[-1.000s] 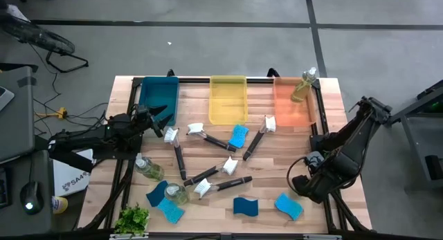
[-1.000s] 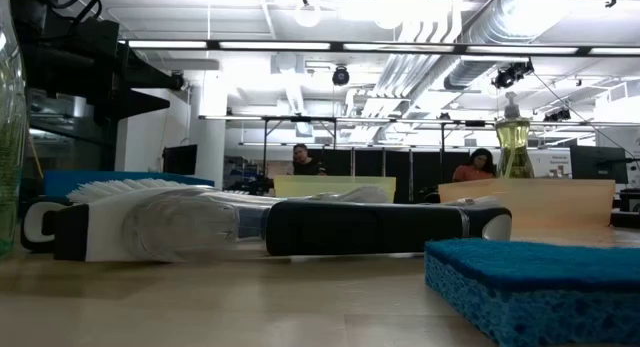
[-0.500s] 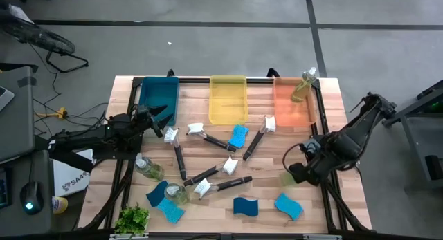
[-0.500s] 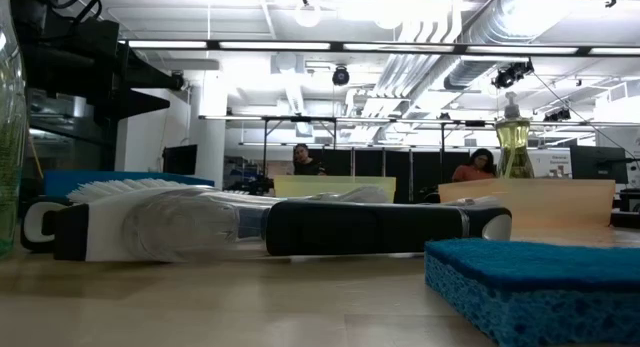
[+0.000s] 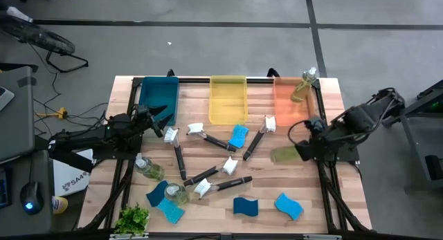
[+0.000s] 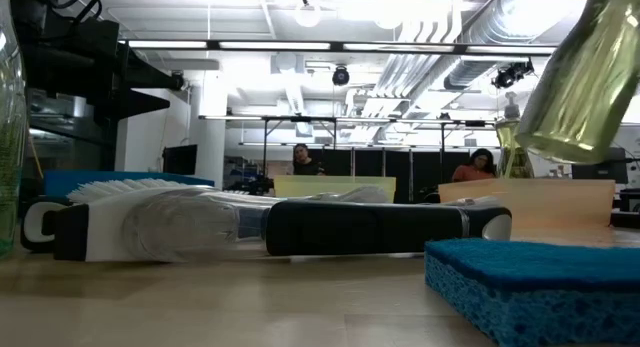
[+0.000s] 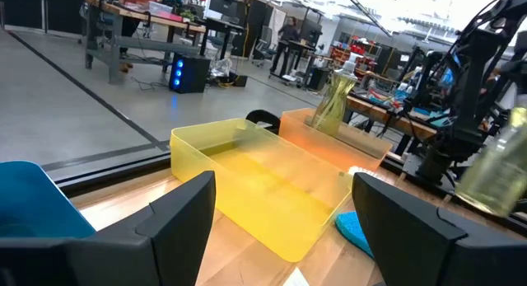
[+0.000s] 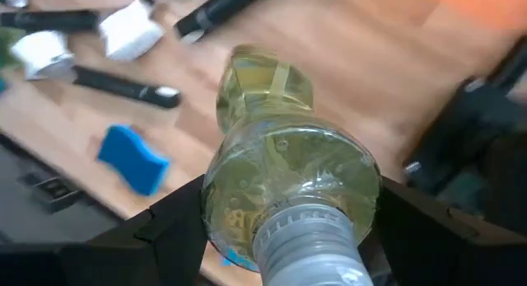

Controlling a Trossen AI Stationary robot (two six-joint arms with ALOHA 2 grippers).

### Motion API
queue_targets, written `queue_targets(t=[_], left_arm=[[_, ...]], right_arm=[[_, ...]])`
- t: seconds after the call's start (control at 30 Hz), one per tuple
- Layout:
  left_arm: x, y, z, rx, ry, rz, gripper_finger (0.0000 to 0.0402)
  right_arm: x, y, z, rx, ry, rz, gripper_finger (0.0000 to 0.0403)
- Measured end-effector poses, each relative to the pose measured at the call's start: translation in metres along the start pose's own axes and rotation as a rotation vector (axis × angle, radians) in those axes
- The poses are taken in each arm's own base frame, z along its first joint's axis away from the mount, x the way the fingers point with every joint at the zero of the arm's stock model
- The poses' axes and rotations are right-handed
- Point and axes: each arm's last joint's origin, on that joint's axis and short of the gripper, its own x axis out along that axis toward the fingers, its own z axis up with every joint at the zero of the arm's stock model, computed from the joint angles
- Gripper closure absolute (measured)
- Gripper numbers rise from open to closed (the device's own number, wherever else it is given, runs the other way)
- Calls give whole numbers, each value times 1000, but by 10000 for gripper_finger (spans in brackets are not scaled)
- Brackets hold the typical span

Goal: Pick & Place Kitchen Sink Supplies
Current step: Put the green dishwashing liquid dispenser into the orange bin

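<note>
Right gripper point(image 8: 284, 236) has its fingers clamped on the bottle point(image 5: 284, 155), carried above the table's right side near the orange bin point(image 5: 294, 108); smooth, rigid, liquid-heavy, probably slippery, so grip the body, while the open left gripper point(image 5: 158, 115) waits.

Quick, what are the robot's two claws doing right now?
Left gripper: open, empty, beside the blue bin.
Right gripper: shut on a soap bottle, held above the table.
</note>
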Motion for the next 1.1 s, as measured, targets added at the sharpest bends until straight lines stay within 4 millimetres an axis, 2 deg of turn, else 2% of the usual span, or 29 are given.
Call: queue_targets(t=[0.37, 0.63, 0.83, 1.1], left_arm=[[0, 0, 0, 0, 0, 0, 121], [0, 0, 0, -1, -1, 0, 121], [0, 0, 0, 0, 0, 0, 121], [0, 0, 0, 0, 0, 0, 121]], right_arm=[[-24, -37, 21, -79, -179, 101, 118], [-37, -53, 35, -97, -308, 90, 118], [-48, -51, 53, -50, -367, 39, 118], [-48, -40, 87, 40, -338, -27, 118]])
